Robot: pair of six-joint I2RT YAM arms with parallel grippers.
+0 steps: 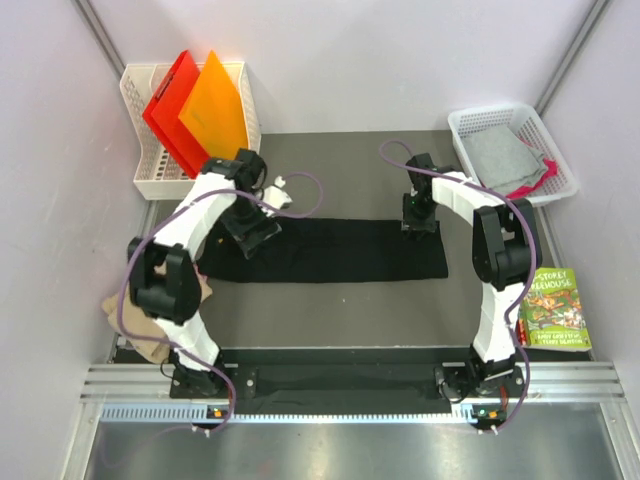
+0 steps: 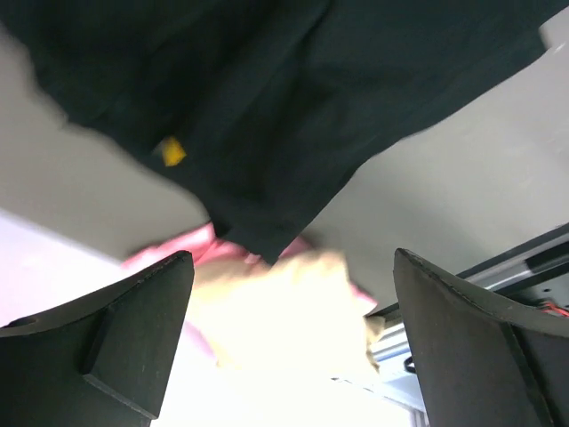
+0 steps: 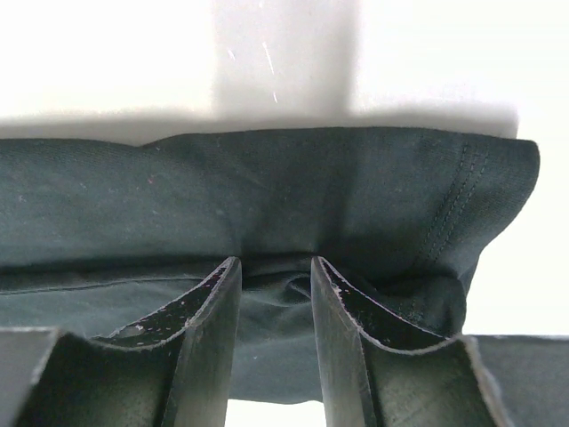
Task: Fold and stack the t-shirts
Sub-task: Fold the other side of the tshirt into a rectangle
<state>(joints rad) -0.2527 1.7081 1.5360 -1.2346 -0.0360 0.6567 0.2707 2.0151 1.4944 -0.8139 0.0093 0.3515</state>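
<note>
The black t-shirt (image 1: 330,250) lies as a long folded strip on the table (image 1: 330,320), across the middle of the top view. The main risk sits at its right end. There the right gripper's fingers are at the cloth close to the stitched hem, with no telling how many layers they have caught, if any. A lift or drag could leave the fabric behind, or raise one layer alone and open the fold. The left gripper (image 1: 250,235) holds nothing, so a pull from the right alone would likely drag the strip askew rather than fold it evenly. The tan and pink shirts (image 1: 145,340), heaped at the left edge of the frame, could be snagged if the left arm swings low.

The right gripper's fingers (image 3: 209,329) stand narrow, with dark cloth under them. How many layers are caught, if any, cannot be told. The left gripper's fingers (image 2: 133,329) are spread wide and touch nothing, hovering over the shirt's left end.
</note>
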